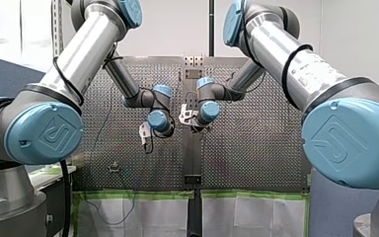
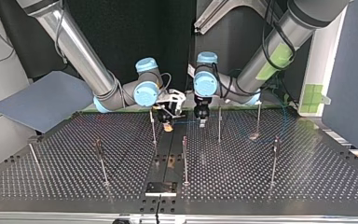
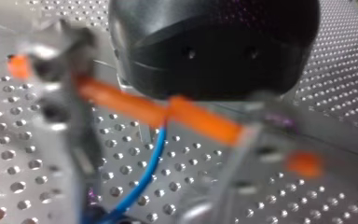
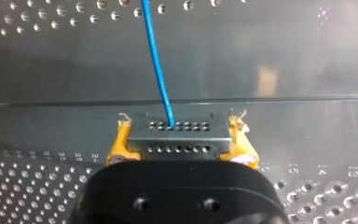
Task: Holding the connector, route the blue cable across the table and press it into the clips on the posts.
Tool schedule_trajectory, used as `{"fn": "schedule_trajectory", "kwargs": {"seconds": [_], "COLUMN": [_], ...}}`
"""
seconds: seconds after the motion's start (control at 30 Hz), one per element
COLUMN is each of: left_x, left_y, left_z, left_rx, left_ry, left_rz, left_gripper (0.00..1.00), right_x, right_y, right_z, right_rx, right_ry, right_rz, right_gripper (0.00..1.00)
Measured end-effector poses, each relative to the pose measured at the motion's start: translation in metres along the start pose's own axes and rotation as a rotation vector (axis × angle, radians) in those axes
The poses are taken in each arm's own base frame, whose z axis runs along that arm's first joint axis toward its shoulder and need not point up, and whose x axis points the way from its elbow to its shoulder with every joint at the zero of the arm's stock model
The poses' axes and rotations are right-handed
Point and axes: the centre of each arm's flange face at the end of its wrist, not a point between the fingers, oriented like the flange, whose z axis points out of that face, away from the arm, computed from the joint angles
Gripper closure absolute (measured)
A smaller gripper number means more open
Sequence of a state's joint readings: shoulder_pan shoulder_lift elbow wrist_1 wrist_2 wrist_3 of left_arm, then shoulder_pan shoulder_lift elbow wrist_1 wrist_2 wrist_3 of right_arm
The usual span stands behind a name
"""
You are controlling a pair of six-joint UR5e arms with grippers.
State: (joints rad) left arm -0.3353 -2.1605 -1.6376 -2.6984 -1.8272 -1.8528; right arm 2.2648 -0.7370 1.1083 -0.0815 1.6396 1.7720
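Between the yellow pads [image 4: 117,142] of my right hand [image 4: 180,140], pinched, sits the grey pin-holed metal connector [image 4: 179,135], thin blue cable [image 4: 158,65] leading ahead; routing appears barely begun, so next carry it to the nearest slender post [image 2: 153,133].

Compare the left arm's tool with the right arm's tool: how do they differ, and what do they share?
My right tool is shut on the grey connector; my left tool shows no connector, only the blue cable pinched between two orange fingertips. The right tool has yellow pads; the left tool shows orange parts. Both are black-bodied, on the same cable.
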Motion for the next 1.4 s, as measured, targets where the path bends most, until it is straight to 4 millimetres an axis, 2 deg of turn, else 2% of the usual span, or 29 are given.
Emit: {"fn": "schedule_trajectory", "kwargs": {"seconds": [0.17,0.3,0.33,0.37,0.4,0.43,0.47,0.5,0.53,0.57,0.9,1.03,1.23,1.4], "left_x": [-0.014,-0.018,-0.018,-0.017,-0.017,-0.017,-0.017,-0.017,-0.017,-0.017,-0.013,-0.013,-0.026,-0.045], "left_y": [-0.005,-0.005,-0.005,-0.005,-0.005,-0.005,-0.005,-0.004,-0.004,-0.004,-0.007,-0.006,-0.007,-0.012], "left_z": [0.007,0.007,0.007,0.007,0.006,0.006,0.006,0.006,0.005,0.005,-0.002,-0.007,-0.019,-0.029], "left_rx": [-0.014,-0.031,-0.035,-0.039,-0.042,-0.044,-0.048,-0.05,-0.051,-0.053,-0.058,-0.083,-0.105,-0.096], "left_ry": [-0.015,-0.011,-0.009,-0.007,-0.006,-0.004,-0.003,-0.002,-0.001,0.001,0.036,0.056,0.047,0.021], "left_rz": [0.006,0.018,0.02,0.024,0.028,0.032,0.038,0.042,0.045,0.048,0.066,0.076,0.071,0.063], "left_gripper": [0.0,0.0,0.1,0.27,0.27,0.51,0.59,0.59,0.84,0.99,0.99,0.99,0.99,0.99], "right_x": [0.0,0.0,0.0,0.0,0.0,0.001,0.001,0.001,0.001,0.001,0.001,0.007,0.039,0.068], "right_y": [0.001,0.001,0.001,0.001,0.001,0.002,0.002,0.002,0.002,0.002,0.001,0.0,-0.004,-0.003], "right_z": [0.0,0.0,0.0,0.0,0.0,0.0,0.0,0.0,0.0,0.0,0.0,-0.003,-0.016,-0.03], "right_rx": [0.0,0.0,0.0,0.0,-0.001,-0.001,-0.001,-0.001,0.0,0.0,0.003,0.004,0.01,0.006], "right_ry": [0.0,0.0,0.0,0.0,0.0,0.0,0.0,0.0,0.0,0.0,0.0,0.001,0.035,0.057], "right_rz": [0.0,0.0,0.0,0.001,0.001,0.0,0.0,0.0,0.0,0.0,-0.003,-0.008,-0.003,0.002], "right_gripper": [1.0,1.0,1.0,1.0,1.0,1.0,1.0,1.0,1.0,1.0,1.0,1.0,1.0,1.0]}}
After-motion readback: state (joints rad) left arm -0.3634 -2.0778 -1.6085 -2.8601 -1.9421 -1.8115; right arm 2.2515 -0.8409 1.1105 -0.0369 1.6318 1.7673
